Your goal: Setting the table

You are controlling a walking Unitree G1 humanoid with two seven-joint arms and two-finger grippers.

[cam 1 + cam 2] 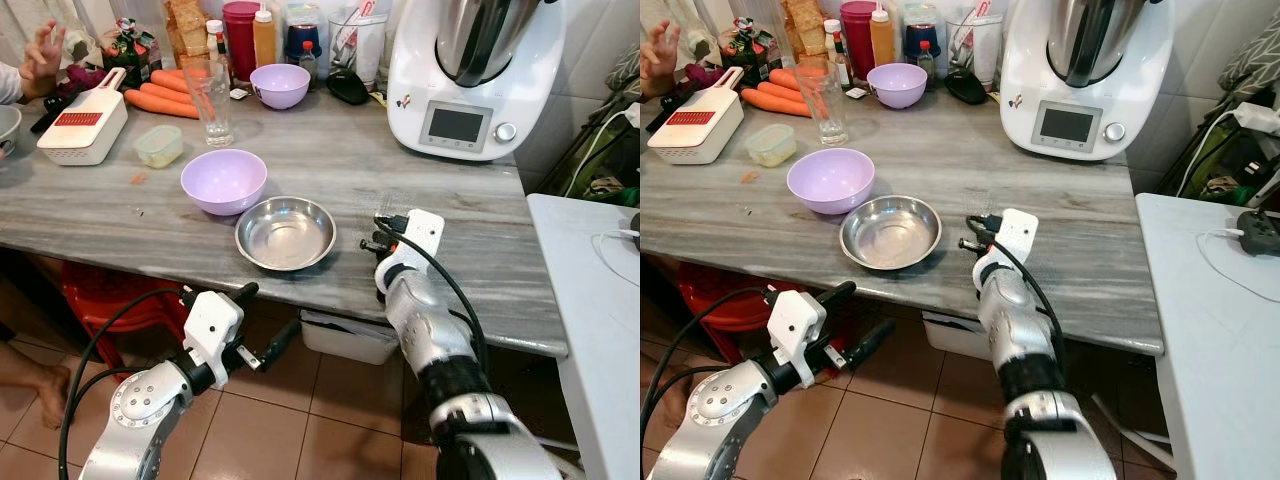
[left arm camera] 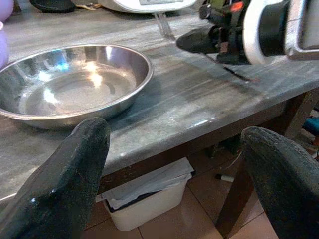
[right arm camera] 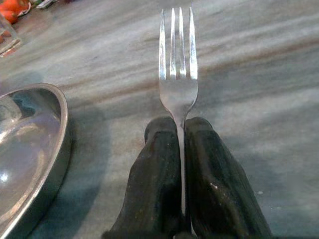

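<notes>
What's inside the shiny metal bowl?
Nothing: the metal bowl is bare inside, only light glints on its bottom. The right pincer holds a fork over the grey table beside it, not in it.

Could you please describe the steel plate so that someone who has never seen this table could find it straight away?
On the grey marble table, look at the near edge, ahead of the big white kitchen machine. The steel plate lies there, between a lilac bowl and the right gripper, which holds a fork. It is the one shiny, shallow metal dish; the bowls are lilac.
</notes>
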